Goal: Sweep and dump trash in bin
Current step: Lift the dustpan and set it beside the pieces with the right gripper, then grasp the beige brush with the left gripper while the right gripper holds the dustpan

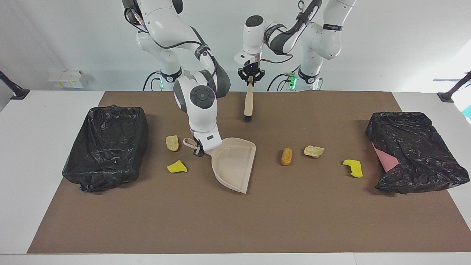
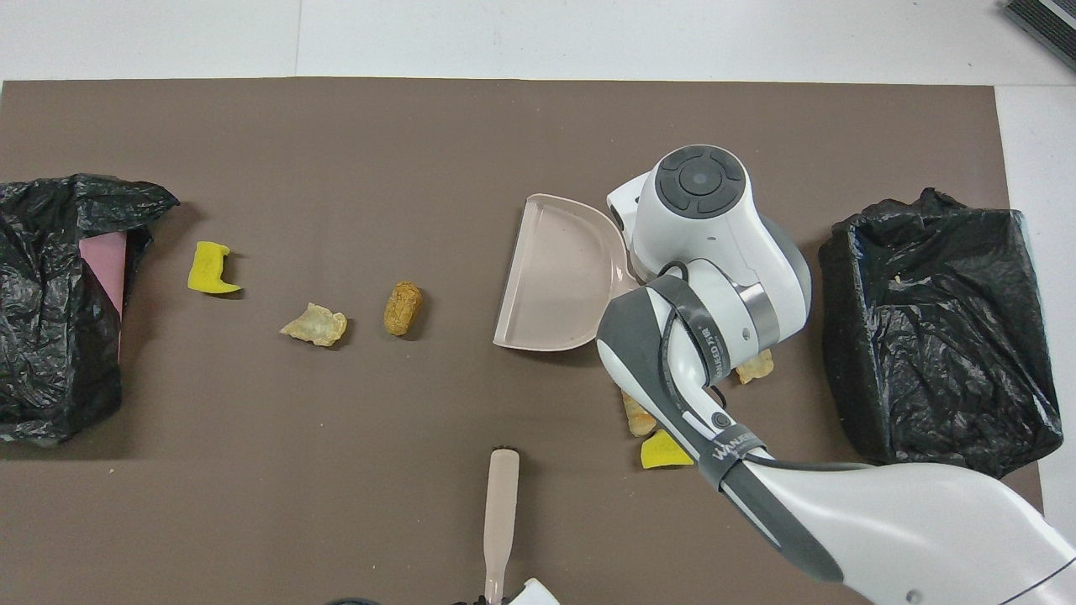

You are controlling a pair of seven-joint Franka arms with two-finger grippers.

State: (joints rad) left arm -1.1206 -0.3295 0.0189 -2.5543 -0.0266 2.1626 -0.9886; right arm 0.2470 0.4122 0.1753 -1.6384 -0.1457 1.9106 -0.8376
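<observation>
My right gripper (image 1: 199, 148) is shut on the handle of the beige dustpan (image 1: 233, 163), whose mouth faces the left arm's end of the table. My left gripper (image 1: 250, 76) is shut on the top of the beige brush (image 1: 248, 101), which stands with its bristles on the mat. Trash lies scattered. A tan lump (image 1: 172, 142) and a yellow chunk (image 1: 177, 167) sit beside the dustpan's handle. A brown lump (image 1: 286, 156), a tan scrap (image 1: 314, 151) and a yellow chunk (image 1: 353, 168) lie off the pan's mouth. Two more pieces (image 2: 664, 451) show by the right arm.
A bin lined with a black bag (image 1: 106, 147) stands at the right arm's end of the brown mat. A second black-bagged bin (image 1: 415, 151), with pink showing at its side, stands at the left arm's end.
</observation>
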